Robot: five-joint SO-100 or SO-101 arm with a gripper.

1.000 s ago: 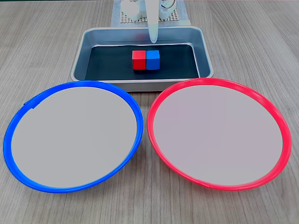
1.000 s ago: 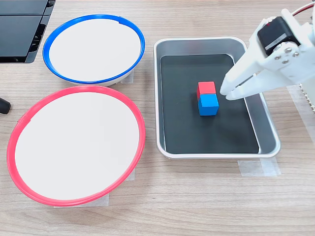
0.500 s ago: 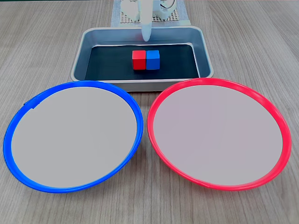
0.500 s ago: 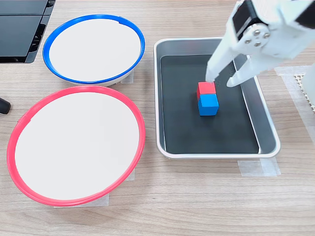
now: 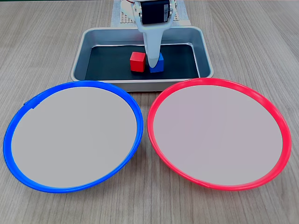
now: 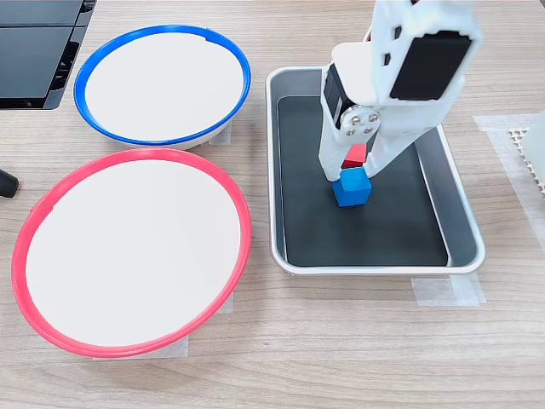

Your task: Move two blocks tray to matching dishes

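The grey tray (image 5: 140, 84) (image 6: 462, 223) holds both blocks. In both fixed views my white gripper (image 5: 152, 64) (image 6: 351, 170) reaches down into it, open. Its fingers (image 6: 329, 170) stand on either side of the blue block (image 5: 160, 64) (image 6: 352, 187). The blue block sits turned and a little apart from the red one, partly hidden by a finger in one fixed view. The blue-rimmed dish (image 5: 72, 135) (image 6: 162, 83) and the red-rimmed dish (image 5: 218, 133) (image 6: 132, 250) lie beside the tray with nothing in them.
A black flat object (image 6: 34, 51) lies at the top left corner, and a small dark object (image 6: 7, 181) at the left edge. A mesh mat (image 6: 532, 162) (image 5: 122, 18) lies under the arm's base. Tape strips (image 6: 447, 290) hold the tray to the wooden table.
The gripper swung over the tray, opened and came down around the blue block. The blue block was nudged aside and turned; the red one shifted slightly the other way.
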